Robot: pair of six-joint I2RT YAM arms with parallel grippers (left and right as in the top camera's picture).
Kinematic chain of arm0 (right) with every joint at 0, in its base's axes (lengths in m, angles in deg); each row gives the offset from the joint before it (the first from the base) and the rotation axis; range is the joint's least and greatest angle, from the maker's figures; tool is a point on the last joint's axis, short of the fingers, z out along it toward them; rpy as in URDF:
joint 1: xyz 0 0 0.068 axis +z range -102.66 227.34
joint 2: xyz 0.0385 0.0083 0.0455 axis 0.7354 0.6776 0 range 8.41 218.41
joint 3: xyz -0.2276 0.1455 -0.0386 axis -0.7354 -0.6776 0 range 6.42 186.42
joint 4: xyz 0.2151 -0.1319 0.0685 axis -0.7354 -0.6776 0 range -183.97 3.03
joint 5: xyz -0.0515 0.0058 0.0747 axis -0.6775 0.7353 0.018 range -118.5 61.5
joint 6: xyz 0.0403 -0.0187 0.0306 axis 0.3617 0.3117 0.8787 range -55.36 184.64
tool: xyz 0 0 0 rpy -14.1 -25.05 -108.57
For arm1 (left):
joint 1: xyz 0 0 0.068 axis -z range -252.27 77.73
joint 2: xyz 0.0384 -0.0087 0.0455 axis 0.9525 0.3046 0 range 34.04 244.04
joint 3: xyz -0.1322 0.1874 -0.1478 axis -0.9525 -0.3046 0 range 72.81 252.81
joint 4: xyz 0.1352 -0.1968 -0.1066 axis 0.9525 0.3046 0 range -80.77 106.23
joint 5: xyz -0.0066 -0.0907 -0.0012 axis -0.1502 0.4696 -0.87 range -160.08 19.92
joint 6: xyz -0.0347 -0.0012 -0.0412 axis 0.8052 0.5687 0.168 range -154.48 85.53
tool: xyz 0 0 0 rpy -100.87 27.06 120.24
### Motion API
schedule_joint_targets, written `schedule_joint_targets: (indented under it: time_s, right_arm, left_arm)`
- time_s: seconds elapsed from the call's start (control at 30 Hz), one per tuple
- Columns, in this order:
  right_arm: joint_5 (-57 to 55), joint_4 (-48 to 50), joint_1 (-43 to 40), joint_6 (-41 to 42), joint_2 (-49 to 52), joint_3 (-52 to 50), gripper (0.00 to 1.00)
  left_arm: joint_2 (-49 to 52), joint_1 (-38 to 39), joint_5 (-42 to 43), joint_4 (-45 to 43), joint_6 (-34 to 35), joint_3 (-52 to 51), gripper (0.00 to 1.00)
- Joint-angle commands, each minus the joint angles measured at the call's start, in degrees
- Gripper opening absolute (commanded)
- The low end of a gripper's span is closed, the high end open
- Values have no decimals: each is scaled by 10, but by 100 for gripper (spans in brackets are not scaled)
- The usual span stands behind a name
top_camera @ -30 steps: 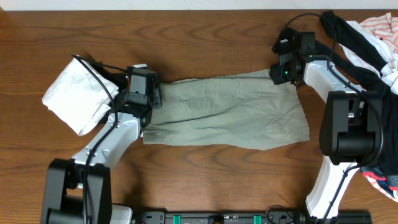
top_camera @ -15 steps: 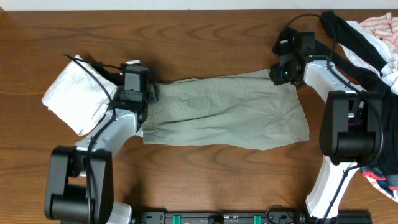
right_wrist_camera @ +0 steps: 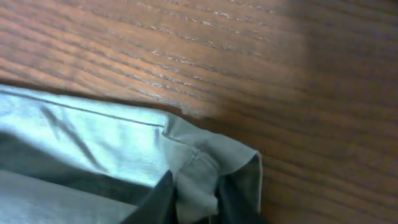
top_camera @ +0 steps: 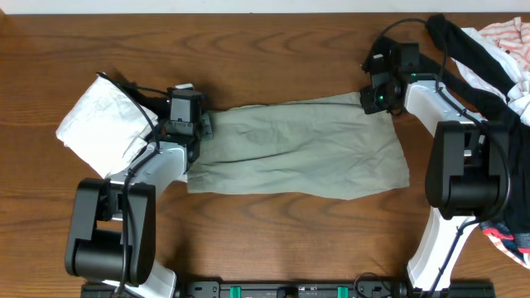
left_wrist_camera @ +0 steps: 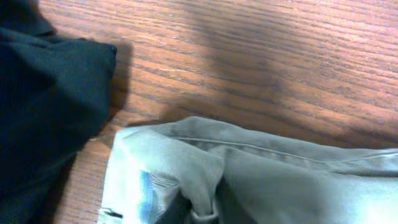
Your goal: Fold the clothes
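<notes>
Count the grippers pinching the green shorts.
2. The left gripper pinches the shorts at their far left corner, the right gripper at their far right corner. None hidden.

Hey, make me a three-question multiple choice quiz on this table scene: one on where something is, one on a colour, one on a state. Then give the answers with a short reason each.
1. Where does the white cloth bundle lie relative to the shorts?
A) off their end, just beyond the left gripper
B) on top of them
C) tucked under them

2. What colour are the shorts?
A) navy
B) red
C) pale grey-green

3. How is the left gripper?
A) wide open, holding nothing
B) shut on a corner of the shorts
C) holding the white cloth bundle

Answers:
1 A: the overhead view shows the bundle past the left gripper, clear of the shorts.
2 C: the cloth looks sage grey-green in all three views.
3 B: the left wrist view shows the corner cloth bunched in its pinch.
</notes>
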Motion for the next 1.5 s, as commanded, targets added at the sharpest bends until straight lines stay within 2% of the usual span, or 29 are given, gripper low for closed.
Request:
schedule_joint_targets:
  time_s: [0.0,0.1,0.23,0.37,0.63,0.9,1.13,1.17,1.23,1.3,1.37,1.43,1.47]
  right_arm:
    - [-2,-2,3,7,1,0,13]
    - [-3,-2,2,12,1,0,1]
    - [-6,-2,-1,25,1,0,1]
    - [-76,-7,-9,82,1,0,1]
    - [-129,-39,-50,140,1,0,1]
    - [-129,-71,-78,140,1,0,1]
    - [-120,-79,-78,140,1,0,1]
    - [-116,-79,-78,140,1,0,3]
    - [-107,-80,-78,140,1,0,10]
    - [-104,-80,-78,140,-1,0,16]
    - [-105,-81,-78,139,-9,0,29]
    - [-105,-82,-78,140,-24,0,38]
    - [-105,-82,-78,140,-43,0,48]
  left_arm:
    - [0,-3,-7,6,1,4,6]
    - [-1,-3,-7,14,1,4,6]
    - [-1,-3,-7,19,1,4,6]
    - [-1,-3,-7,19,1,4,6]
    - [-1,-3,-7,19,8,4,6]
    - [-1,-5,-7,13,8,4,6]
    - [-1,-7,-7,-33,8,4,7]
    - [-1,-6,-4,-41,8,4,10]
    - [-1,-7,19,-57,8,4,31]
    - [-1,-6,59,-74,8,4,36]
    - [-1,-6,68,-73,8,4,36]
    - [-1,-7,68,-69,7,4,36]
    - [-2,-7,68,-64,7,4,36]
